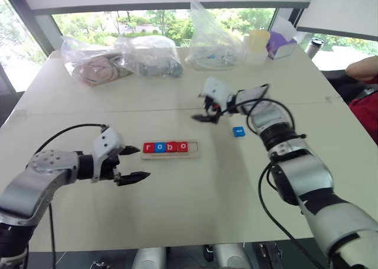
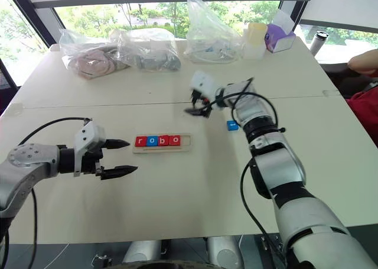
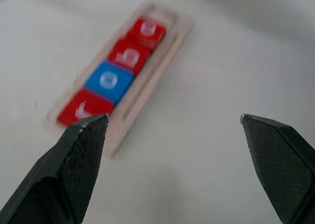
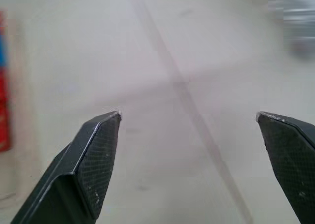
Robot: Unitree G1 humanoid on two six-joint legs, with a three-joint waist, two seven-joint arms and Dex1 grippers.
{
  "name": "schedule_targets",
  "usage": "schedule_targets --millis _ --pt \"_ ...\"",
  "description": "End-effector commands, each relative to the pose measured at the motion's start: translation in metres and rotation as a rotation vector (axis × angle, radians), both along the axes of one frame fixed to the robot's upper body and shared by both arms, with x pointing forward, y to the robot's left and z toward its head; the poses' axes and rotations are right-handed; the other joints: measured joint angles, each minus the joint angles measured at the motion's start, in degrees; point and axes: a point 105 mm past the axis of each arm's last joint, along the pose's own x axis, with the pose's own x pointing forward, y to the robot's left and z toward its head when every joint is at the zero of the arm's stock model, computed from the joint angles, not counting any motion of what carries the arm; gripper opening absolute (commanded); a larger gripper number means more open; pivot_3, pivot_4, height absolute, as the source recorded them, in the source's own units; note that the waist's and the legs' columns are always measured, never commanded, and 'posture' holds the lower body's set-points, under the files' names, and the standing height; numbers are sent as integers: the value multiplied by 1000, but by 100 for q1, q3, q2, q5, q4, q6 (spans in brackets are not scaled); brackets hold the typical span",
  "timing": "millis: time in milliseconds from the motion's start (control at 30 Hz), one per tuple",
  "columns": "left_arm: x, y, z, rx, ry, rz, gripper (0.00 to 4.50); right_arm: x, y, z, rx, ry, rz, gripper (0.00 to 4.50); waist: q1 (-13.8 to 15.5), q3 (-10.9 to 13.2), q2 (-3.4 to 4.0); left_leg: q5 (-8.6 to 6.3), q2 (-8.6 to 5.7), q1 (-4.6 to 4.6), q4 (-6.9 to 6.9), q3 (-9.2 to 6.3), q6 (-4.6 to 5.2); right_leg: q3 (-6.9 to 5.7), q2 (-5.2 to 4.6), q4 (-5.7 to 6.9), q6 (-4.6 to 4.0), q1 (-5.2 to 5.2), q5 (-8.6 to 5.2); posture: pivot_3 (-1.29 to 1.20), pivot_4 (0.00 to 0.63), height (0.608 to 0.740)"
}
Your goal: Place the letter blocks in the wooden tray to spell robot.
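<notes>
The wooden tray lies mid-table. Its letter blocks read r, o, b, o, and its right end slot is bare. A lone blue letter block rests on the table to the tray's right. My left gripper hovers open just left of the tray, empty, facing the blocks. My right gripper is raised above the table behind the tray, left of the blue block, open and empty.
Several clear plastic bags line the far side of the table, with a yellow-lidded cup and a purple box at the back right. A person's arm shows at the right edge. A seam crosses the tabletop.
</notes>
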Motion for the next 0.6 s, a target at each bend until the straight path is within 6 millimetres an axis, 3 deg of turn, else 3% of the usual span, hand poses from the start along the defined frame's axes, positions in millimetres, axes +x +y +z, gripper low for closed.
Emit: schedule_targets --millis 33,167,333,467,600 --pt "2 -11 27 -64 -84 -28 4500 -7 -32 11 208 43 -296 4449 -3 -2 0 0 0 2 -2 0 0 0 0 1 0 1 0 0 150 740" --pt "10 -23 42 -119 -122 -51 4500 -52 -53 -10 286 95 -569 4449 -3 -3 2 0 -2 1 -9 -7 0 -3 6 6 -1 -5 -1 0 150 740" --pt "15 -31 43 -125 -110 -96 4500 -93 -46 -31 295 120 -650 4449 -73 -3 7 0 -2 7 -6 6 0 8 20 15 0 -15 -1 0 150 740" --pt "20 -31 35 -102 -84 -119 4500 -106 -42 -21 171 -49 -407 4449 -44 -3 7 2 -3 10 4 9 -2 9 28 13 -1 -8 -3 0 150 740" --pt "23 -31 31 -88 -66 -140 4500 -105 -64 -13 154 -46 -159 4449 -44 -2 3 2 -7 9 13 14 -1 7 22 -9 8 11 -11 0 150 740"
